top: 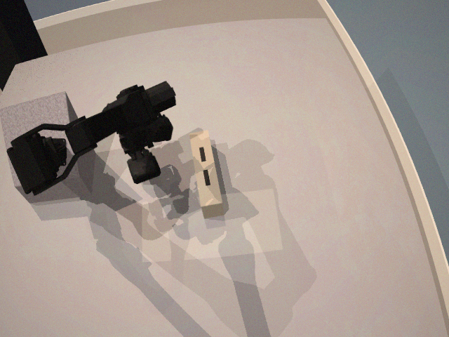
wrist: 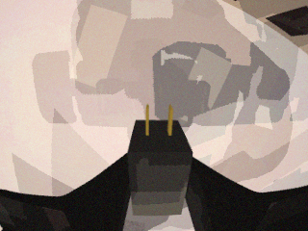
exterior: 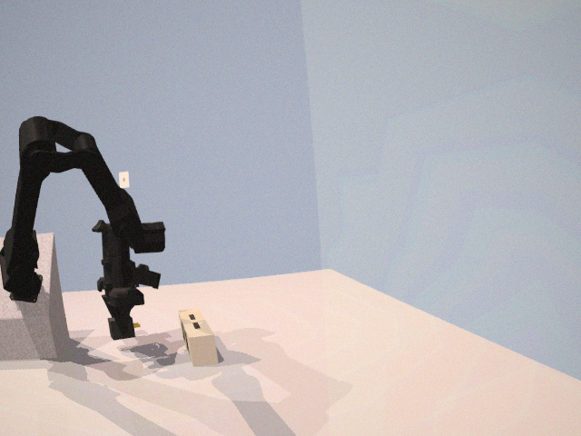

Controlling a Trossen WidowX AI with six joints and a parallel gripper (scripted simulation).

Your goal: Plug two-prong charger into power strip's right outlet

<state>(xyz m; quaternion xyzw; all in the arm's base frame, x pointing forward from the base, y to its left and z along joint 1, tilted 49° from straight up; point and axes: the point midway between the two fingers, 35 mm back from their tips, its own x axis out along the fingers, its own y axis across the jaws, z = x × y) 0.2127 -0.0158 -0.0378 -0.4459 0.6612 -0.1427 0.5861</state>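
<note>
The black charger (top: 144, 170) (exterior: 122, 329) (wrist: 160, 180) is between the fingers of my gripper (wrist: 156, 157), which is shut on it. It appears a little above the table in the exterior view. Its two brass prongs (exterior: 136, 324) (wrist: 159, 120) point away from the gripper, toward the power strip's side. The beige power strip (top: 211, 194) (exterior: 204, 349) stands on the table to the right of the charger, apart from it. Two dark slots show on its top. Only a corner of it shows at the wrist view's upper right. The outlets facing the charger are mostly hidden.
The speckled block (top: 36, 104) (exterior: 44, 331) stands behind the gripper at the arm's base. A raised rim (top: 366, 74) runs round the table's far and right edges in the top view. Overlapping shadows lie round the strip and the charger.
</note>
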